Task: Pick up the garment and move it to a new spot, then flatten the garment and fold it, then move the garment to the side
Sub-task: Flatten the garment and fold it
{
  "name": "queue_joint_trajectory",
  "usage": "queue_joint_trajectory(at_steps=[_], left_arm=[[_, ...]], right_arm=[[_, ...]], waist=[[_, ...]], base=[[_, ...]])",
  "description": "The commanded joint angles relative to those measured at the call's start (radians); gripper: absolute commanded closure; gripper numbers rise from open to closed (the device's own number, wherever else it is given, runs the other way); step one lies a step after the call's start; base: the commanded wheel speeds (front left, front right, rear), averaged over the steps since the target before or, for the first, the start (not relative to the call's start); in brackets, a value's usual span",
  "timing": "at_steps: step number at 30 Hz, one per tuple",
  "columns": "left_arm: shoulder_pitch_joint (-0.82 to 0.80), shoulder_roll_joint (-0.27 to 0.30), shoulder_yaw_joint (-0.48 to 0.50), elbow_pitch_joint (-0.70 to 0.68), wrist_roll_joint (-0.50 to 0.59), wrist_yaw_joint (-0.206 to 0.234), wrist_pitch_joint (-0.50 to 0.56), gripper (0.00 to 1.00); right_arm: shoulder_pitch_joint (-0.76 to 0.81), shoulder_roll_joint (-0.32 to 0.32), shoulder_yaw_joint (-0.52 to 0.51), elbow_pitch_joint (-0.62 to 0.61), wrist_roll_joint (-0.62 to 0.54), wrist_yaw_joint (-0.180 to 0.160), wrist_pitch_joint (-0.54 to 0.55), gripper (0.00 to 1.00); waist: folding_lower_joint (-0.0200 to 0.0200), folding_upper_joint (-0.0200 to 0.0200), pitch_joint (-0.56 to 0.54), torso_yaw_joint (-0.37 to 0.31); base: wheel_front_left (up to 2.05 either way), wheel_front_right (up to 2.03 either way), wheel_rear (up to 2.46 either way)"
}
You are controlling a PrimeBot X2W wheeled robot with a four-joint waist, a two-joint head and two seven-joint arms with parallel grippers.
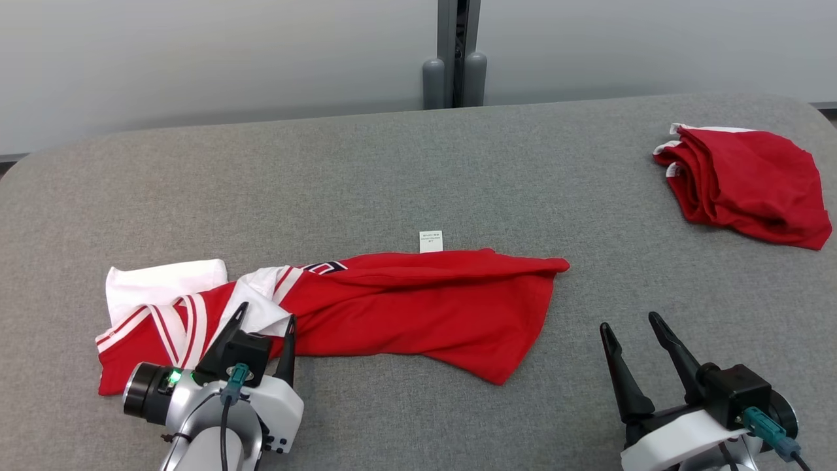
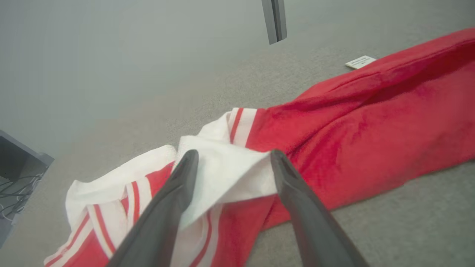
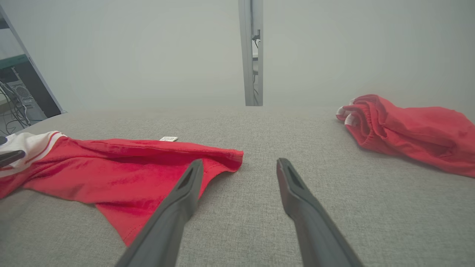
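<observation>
A red and white garment (image 1: 405,301) lies crumpled on the grey table (image 1: 392,163). The left gripper (image 1: 267,311) is wide open and holds nothing, its jaws either side of the garment's white fabric. The right gripper (image 1: 629,320), also wide open and empty, hovers over bare table, the garment's red hem just to its left.

Bright, even, diffuse light; faint soft shadows; wrist views hazy, backgrounds blurred.
</observation>
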Motion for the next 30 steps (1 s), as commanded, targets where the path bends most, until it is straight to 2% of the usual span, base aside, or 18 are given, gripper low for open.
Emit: queue_joint_trajectory(at_steps=[1,2,3,4,5,6,17,24,30], left_arm=[[-0.019,0.005,0.000,0.011,-0.002,0.003,0.006,0.00],[-0.032,0.007,-0.001,0.029,-0.002,0.008,0.008,0.00],[-0.038,0.008,-0.001,0.038,-0.002,0.008,0.006,0.07],[-0.044,0.007,-0.002,0.047,-0.004,0.010,0.001,0.50],[-0.050,0.006,-0.003,0.053,-0.006,0.012,-0.002,0.63],[-0.053,0.006,-0.003,0.057,-0.008,0.014,-0.009,1.00],[-0.060,0.014,0.015,0.030,-0.043,0.023,-0.068,1.00],[-0.006,0.034,0.061,-0.141,-0.078,0.053,-0.088,1.00],[0.052,0.061,0.081,-0.303,-0.088,0.062,-0.089,1.00]], right_arm=[[-0.009,-0.007,-0.002,-0.001,0.005,0.000,-0.001,0.00],[-0.016,-0.006,0.000,-0.001,0.005,0.000,-0.001,0.00],[-0.019,-0.007,0.001,-0.001,0.005,0.000,-0.001,0.00],[-0.021,-0.008,0.003,-0.001,0.006,0.000,-0.001,0.00],[-0.023,-0.009,0.004,0.000,0.006,0.000,-0.001,0.00],[-0.024,-0.009,0.006,0.001,0.007,0.000,-0.001,0.00],[-0.064,-0.004,0.023,0.016,0.010,0.000,-0.001,0.00],[-0.108,-0.005,0.031,0.058,0.025,0.000,-0.001,0.00],[-0.185,-0.025,0.017,0.191,0.058,0.000,-0.001,0.00]], waist=[[0.0000,0.0000,0.007,0.000],[0.0000,0.0000,0.015,0.001],[0.0000,0.0000,0.018,0.001],[0.0000,0.0000,0.021,0.002],[0.0000,0.0000,0.024,0.003],[0.0000,0.0000,0.025,0.004],[0.0000,0.0000,0.036,0.035],[0.0000,0.0000,0.056,0.062],[0.0000,0.0000,0.080,0.094]], base=[[0.00,0.00,0.00],[0.00,0.00,0.00],[0.00,0.00,0.00],[0.00,0.00,0.00],[0.00,0.00,0.00],[0.00,0.00,0.00],[0.00,0.00,0.00],[0.00,0.00,0.00],[0.00,0.00,0.00]])
